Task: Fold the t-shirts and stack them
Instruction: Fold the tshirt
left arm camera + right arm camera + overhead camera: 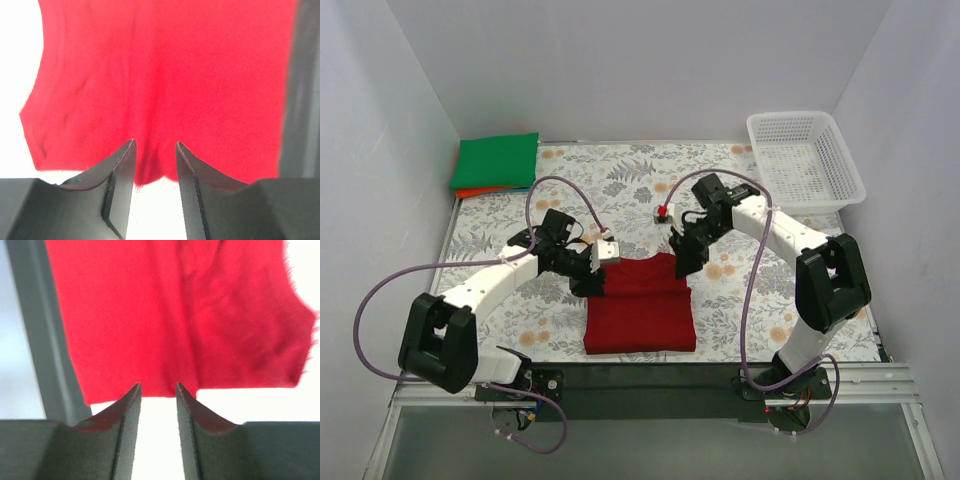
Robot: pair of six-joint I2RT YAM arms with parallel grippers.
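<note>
1. We see the dark red t-shirt (pixel 640 318) lying folded into a rough rectangle on the floral surface (pixel 620 175), near its front edge and between the two arms.
2. We find the left claw (pixel 590 287) at the shirt's far left corner, low over the cloth.
3. In the left wrist view, the left claw (pixel 155 145) has its fingers (pixel 120 170) a narrow gap apart. A bulge of the red t-shirt (pixel 160 75) edge sits between the tips. We cannot tell whether they touch the cloth.
4. We see the right claw (pixel 684 264) at the far right corner of the same shirt.
5. In the right wrist view, the right claw (pixel 158 386) is also slightly parted. The bright surface shows between its fingers (pixel 127 410), and the shirt (pixel 175 315) edge lies just beyond the tips.
6. We find the bright green t-shirt (pixel 497 160) folded at the far left corner of the surface. It lies on top of the orange t-shirt (pixel 470 192), of which only a thin edge shows.
7. We see a white lattice basket (pixel 805 158) at the far right corner, well apart from all the shirts.
</note>
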